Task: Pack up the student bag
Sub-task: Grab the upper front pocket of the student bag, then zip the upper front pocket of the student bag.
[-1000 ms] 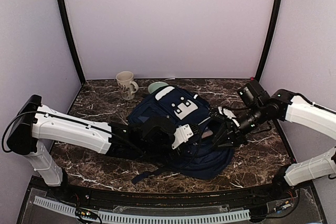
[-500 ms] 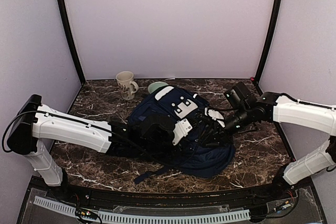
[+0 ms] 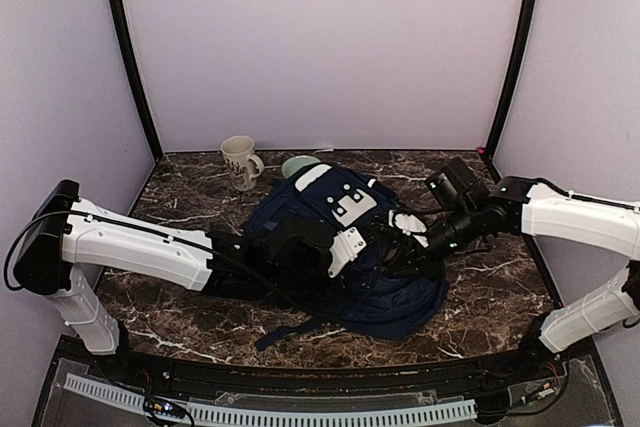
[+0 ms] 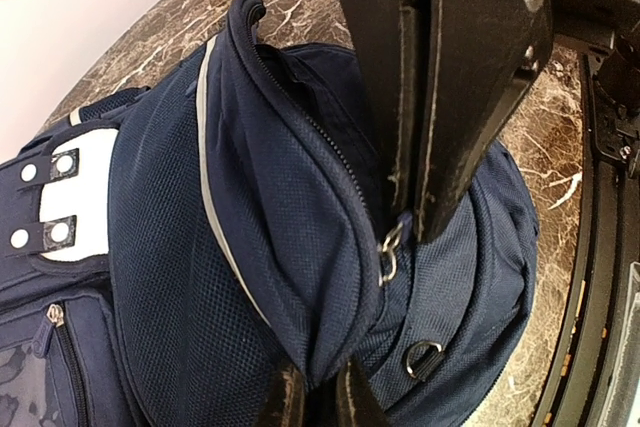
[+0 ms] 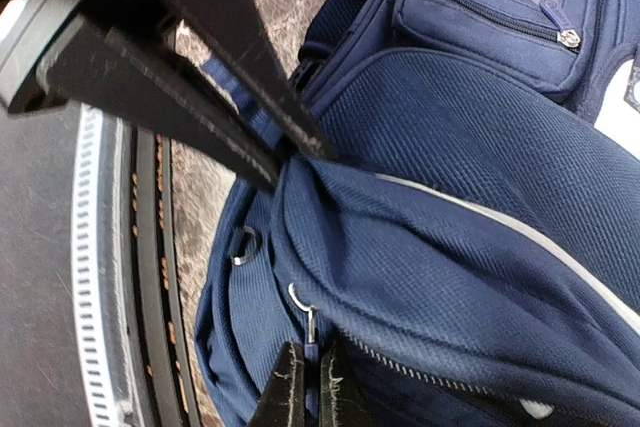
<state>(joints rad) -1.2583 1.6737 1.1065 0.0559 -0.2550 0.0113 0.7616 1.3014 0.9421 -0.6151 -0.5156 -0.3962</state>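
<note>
Seen from above, the student bag [image 3: 312, 197] lies mid-counter [image 3: 190, 197], with both arms meeting at its mouth. In the left wrist view the left claw [image 4: 408, 222] is pinched tight on the zipper edge, and in the right wrist view the right claw [image 5: 288, 162] is clamped on the zipper pull. The step looks like zipping the bag closed; next, the claws need to draw apart gently without losing their grip.

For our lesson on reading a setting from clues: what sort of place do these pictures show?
Probably a robot test booth, not a home or classroom: plain lilac walls close in a marble-patterned table, and a left arm and right arm mounted at its near edge reach onto a backpack.
</note>
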